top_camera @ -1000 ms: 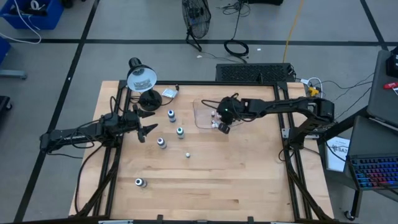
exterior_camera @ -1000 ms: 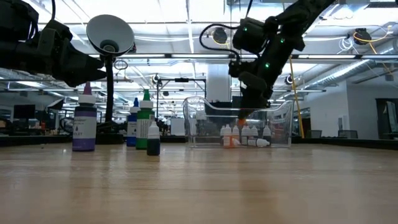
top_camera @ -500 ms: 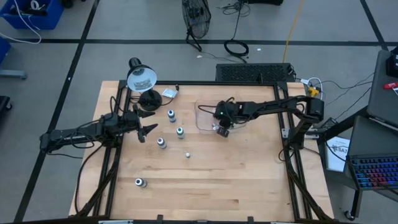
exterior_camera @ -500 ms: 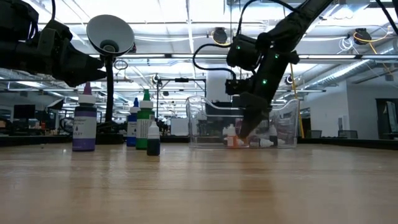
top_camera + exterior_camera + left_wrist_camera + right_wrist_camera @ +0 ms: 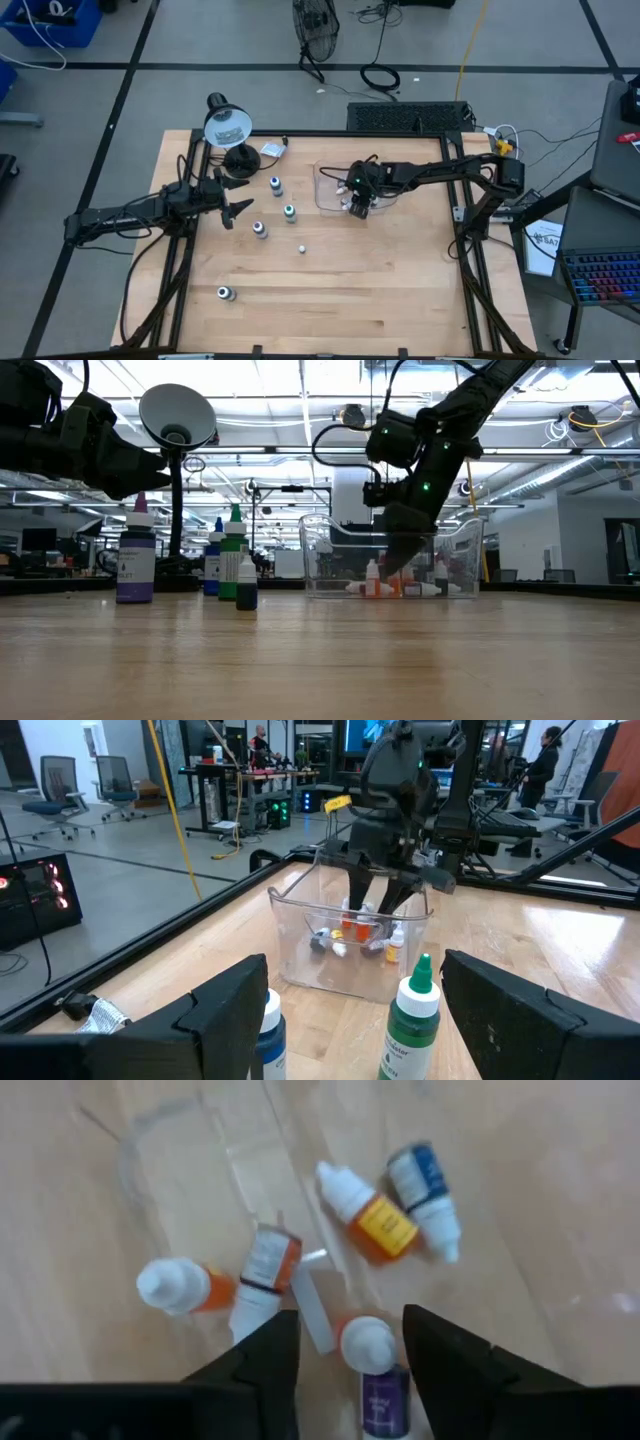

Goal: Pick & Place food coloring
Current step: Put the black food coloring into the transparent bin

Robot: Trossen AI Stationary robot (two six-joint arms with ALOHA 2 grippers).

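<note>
Right wrist view: my right gripper [image 5: 350, 1330] hangs, jaws parted and empty, over bottles [image 5: 380, 1220] in the clear tray [image 5: 328, 190]; left gripper [image 5: 232, 196] waits, jaws open, empty.

No legible text; bottle labels [image 5: 383, 1223] too blurred to read.

Two dark, slender jointed arms with looping black cables; green lights glow on the right arm [image 5: 425, 455].
</note>
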